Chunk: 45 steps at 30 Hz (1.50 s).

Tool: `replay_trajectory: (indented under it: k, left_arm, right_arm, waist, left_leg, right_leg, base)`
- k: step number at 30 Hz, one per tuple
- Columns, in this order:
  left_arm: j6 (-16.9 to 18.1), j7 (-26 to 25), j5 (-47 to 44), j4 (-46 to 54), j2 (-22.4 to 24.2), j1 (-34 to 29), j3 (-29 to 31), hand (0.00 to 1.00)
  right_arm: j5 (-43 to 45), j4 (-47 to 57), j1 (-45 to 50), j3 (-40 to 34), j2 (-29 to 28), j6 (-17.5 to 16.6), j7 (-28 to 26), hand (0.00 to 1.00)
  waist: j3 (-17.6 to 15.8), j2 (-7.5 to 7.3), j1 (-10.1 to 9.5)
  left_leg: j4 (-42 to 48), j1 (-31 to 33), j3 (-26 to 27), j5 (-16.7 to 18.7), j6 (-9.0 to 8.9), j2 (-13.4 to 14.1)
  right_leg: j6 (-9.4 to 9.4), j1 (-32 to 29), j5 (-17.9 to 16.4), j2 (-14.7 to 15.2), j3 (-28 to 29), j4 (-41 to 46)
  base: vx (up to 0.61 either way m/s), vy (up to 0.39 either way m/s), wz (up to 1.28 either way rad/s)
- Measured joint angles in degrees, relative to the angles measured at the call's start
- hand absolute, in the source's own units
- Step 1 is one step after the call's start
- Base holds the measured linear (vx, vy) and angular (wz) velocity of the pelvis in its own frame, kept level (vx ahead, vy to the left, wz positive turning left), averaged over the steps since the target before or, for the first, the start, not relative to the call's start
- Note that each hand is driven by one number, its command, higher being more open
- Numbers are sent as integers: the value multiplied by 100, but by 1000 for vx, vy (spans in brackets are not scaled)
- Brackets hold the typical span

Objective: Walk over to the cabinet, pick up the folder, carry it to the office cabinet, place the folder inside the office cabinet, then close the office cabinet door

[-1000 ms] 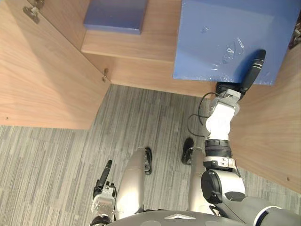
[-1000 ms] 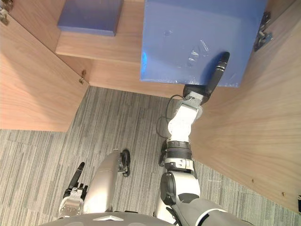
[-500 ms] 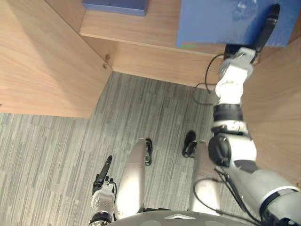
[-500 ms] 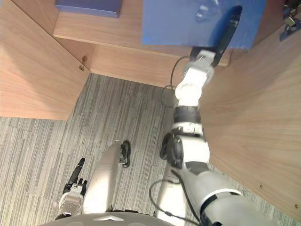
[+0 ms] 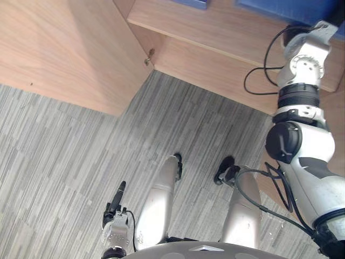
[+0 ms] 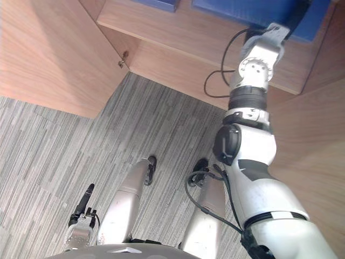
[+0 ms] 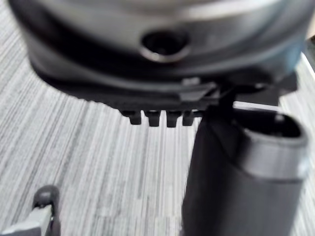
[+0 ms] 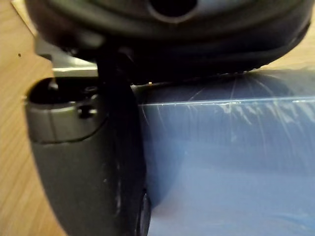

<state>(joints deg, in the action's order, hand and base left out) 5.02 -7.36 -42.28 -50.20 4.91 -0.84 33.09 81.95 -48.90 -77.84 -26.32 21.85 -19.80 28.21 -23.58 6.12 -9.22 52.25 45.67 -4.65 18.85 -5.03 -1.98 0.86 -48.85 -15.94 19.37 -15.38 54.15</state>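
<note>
Folder [image 6: 237,9] up on office cabinet shelf [image 6: 178,32], looks toward the front. Right robot hand [image 8: 83,167] on it, thumb flat on blue cover; can't tell if grip is clamped or slack. Left robot hand [image 5: 114,208] low over floor, straight, empty. Risk imo: pulling out with thumb dragging yanks folder off shelf. Door [image 5: 64,48] open, not yet shut.

glossy blue folder [image 6: 232,8] lies on the open office cabinet [image 6: 178,32] shelf, edge in the right hand [image 8: 83,147].
</note>
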Motion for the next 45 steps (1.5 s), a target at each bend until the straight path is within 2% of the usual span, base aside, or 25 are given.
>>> replay_trajectory:
  k: [4, 9, 10, 21, 37, 45]
  left_arm:
    - [0, -25, 1, 2, -1, -108, 129, 100]
    - [-2, -28, 0, -1, 8, -136, 157, 100]
    - [-2, -31, -1, -9, 8, -150, 171, 100]
    - [-31, -47, 17, -110, -23, -157, 873, 100]
    - [-34, -37, 13, -101, -26, -137, 997, 100]
    - [-33, -37, 15, -104, -27, -134, 1058, 100]
  right_arm:
    - [1, 0, -157, -2, 115, -81, 112, 0]
    - [1, 4, -313, -7, 554, -214, 326, 0]
    - [2, 5, -373, -22, 633, -246, 377, 100]
    - [0, 229, -656, -26, 719, -442, 427, 100]
    - [20, 228, -591, -701, 393, -421, 307, 100]
    - [39, 184, -221, -957, 186, -300, 304, 100]
  waist:
    - [-9, 26, 2]
    - [-30, 186, 15]
    - [-44, 215, 11]
    - [-91, 206, 159]
    - [-164, 190, 176]
    - [-164, 190, 217]
  left_leg:
    - [-148, -12, -45, -109, -39, -84]
    - [-340, -4, -177, -263, -67, -247]
    - [-362, -3, -193, -280, -87, -251]
    - [-450, -14, -182, -315, -144, -226]
    - [-469, 74, -124, -315, -146, -245]
    - [-648, -44, -66, -352, -159, -243]
  right_leg:
    - [-33, -20, -65, 83, -20, 33]
    - [-28, -23, -143, 266, -148, 88]
    - [-2, -25, -129, 270, -164, 92]
    - [-17, -75, -166, 245, -129, 119]
    - [-47, -222, -184, 255, -43, 152]
    - [-29, -194, -172, 253, 14, 88]
  base:
    - [-3, -19, 18]
    - [19, 2, 24]
    - [42, 20, 11]
    - [21, 40, 0]
    - [30, 77, 0]
    - [33, 58, -2]
